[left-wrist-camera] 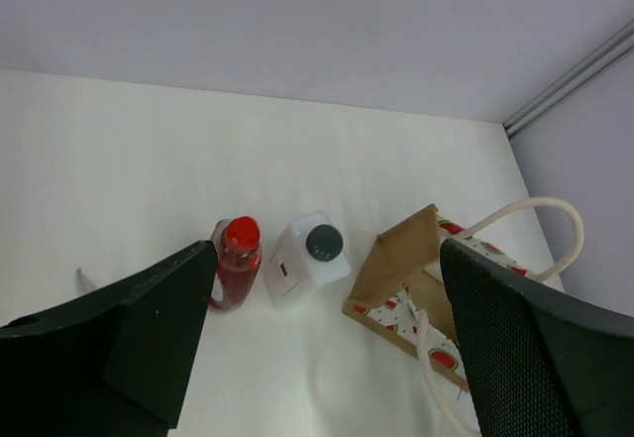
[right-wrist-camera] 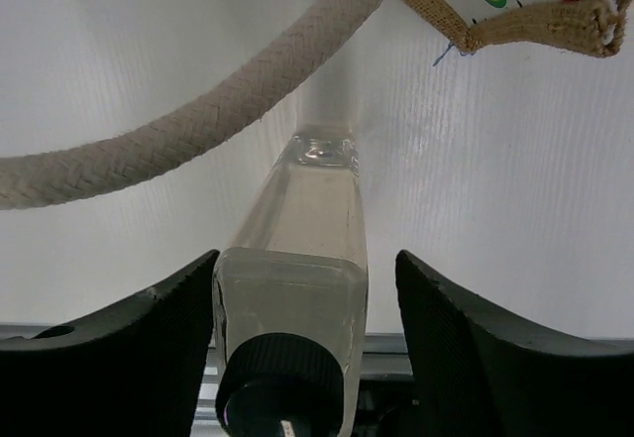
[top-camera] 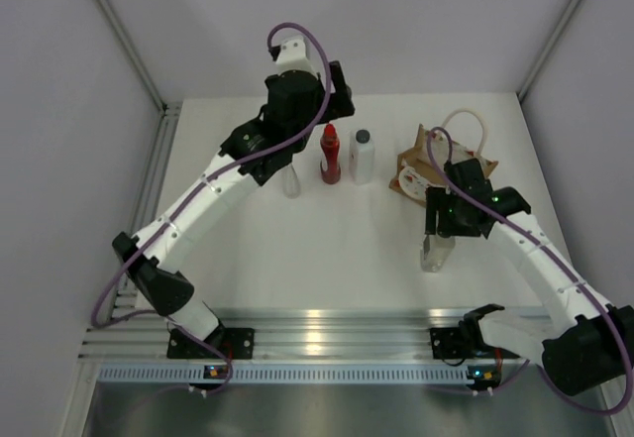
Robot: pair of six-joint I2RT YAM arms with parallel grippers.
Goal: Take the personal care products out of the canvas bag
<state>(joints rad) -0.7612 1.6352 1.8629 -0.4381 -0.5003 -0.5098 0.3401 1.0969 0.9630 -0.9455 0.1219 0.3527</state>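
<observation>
- We see the left hand (left-wrist-camera: 327, 244) spread wide, its two dark fingers (left-wrist-camera: 129, 348) far apart and nothing held between them.
- The slim grey-white tube (top-camera: 290, 181) stands upright on the white tabletop (top-camera: 327, 259), just beside the left hand and apart from its fingers.
- The red bottle (left-wrist-camera: 236, 264) stands ahead of the left hand, near its left finger in the wrist view, with its red cap up.
- The white bottle (left-wrist-camera: 307, 259) with the dark cap stands just beside the red bottle, ahead of the left hand's open gap.
- The canvas bag (left-wrist-camera: 406, 259) sits ahead of the left hand towards its right finger. Its mouth is turned our way and its watermelon print shows along the side.
- The bag's pale handle (right-wrist-camera: 198, 110) runs across the right wrist view, beyond the right hand's fingertips; we cannot tell whether it touches anything there.
- The right hand (right-wrist-camera: 307, 254) hangs over the tabletop on the near side of the bag, with its fingers partly spread.
- The clear bottle (right-wrist-camera: 297, 308) with the dark cap stands between those fingers with its base on the tabletop. One finger is close against its side and a clear gap shows at the other, so we read no grip on it.
</observation>
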